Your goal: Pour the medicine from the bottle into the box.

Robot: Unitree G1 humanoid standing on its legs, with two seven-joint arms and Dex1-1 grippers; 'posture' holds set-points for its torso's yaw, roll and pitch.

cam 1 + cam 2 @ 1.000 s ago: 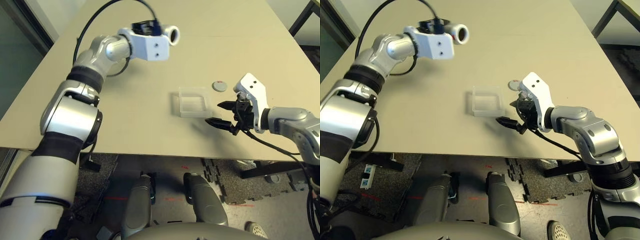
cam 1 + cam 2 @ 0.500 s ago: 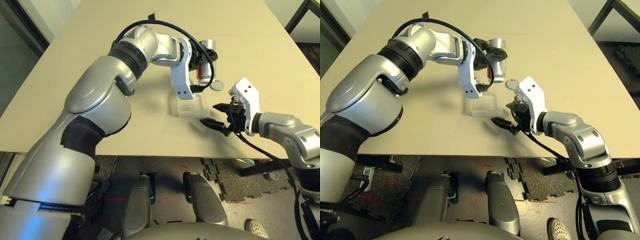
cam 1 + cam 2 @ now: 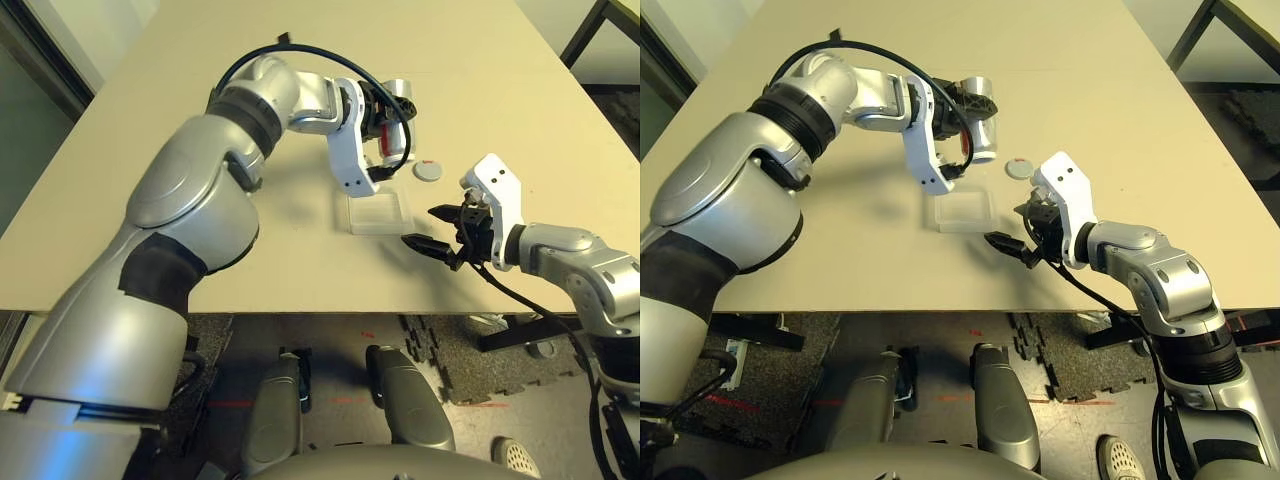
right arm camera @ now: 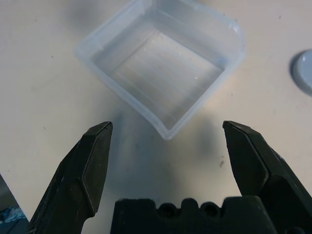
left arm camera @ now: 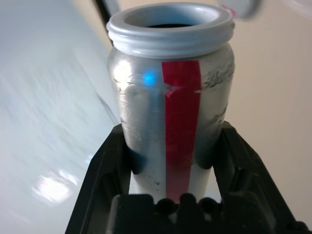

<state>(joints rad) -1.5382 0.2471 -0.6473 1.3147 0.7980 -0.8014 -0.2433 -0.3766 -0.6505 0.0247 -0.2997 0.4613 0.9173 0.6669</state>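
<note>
My left gripper (image 3: 383, 122) is shut on the bottle (image 3: 396, 108), a silvery cylinder with a red stripe (image 5: 181, 122). It holds the bottle in the air just beyond the far edge of the box (image 3: 378, 212). The bottle's mouth (image 5: 170, 22) is uncapped and dark inside, so the medicine is hidden. The clear box (image 4: 161, 73) rests on the table and looks empty. My right gripper (image 3: 422, 227) is open, low over the table just right of the box's near corner, with nothing between its fingers (image 4: 92, 170).
A flat grey round cap (image 3: 428, 171) lies on the table to the right of the box, just behind my right gripper. The table's front edge (image 3: 330, 305) runs close below the right gripper. A black cable (image 3: 250, 65) loops along my left forearm.
My left arm has swung from beyond the box and slightly left of it toward the box, carrying the bottle, then eased slightly back to the left. The right gripper has stayed open beside the box.
</note>
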